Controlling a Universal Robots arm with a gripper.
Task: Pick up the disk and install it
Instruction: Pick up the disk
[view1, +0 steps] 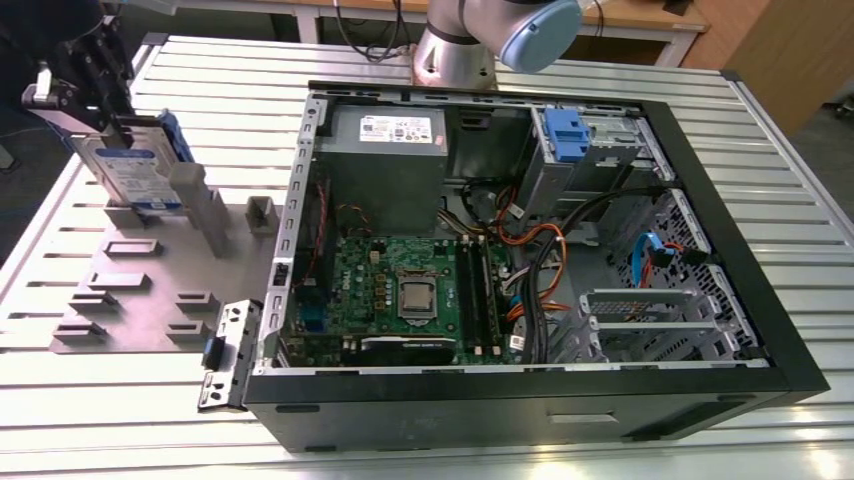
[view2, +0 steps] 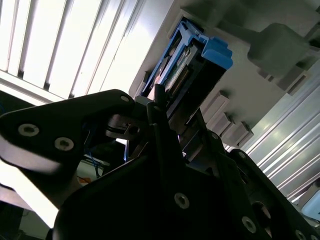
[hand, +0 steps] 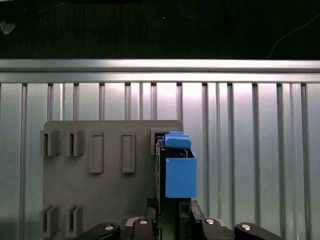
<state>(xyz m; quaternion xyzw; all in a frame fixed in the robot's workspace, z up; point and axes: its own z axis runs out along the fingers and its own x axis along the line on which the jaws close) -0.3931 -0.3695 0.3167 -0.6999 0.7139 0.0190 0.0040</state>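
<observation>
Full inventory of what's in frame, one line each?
disk: 1, silver with blue rails, upright in the holder plate
holder plate: 1, grey, on the table at the exterior view's left
computer case: 1, black, open, mid-table
power supply: 1, grey, inside the case
circuit board: 1, green, on the case floor
table: 1, silver, slatted
arm: 1, silver with blue cap, behind the case
gripper: 1, black, at the disk's end

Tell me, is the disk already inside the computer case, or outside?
Outside: the disk stands on edge at the grey fixture plate, beside the open case.
</observation>
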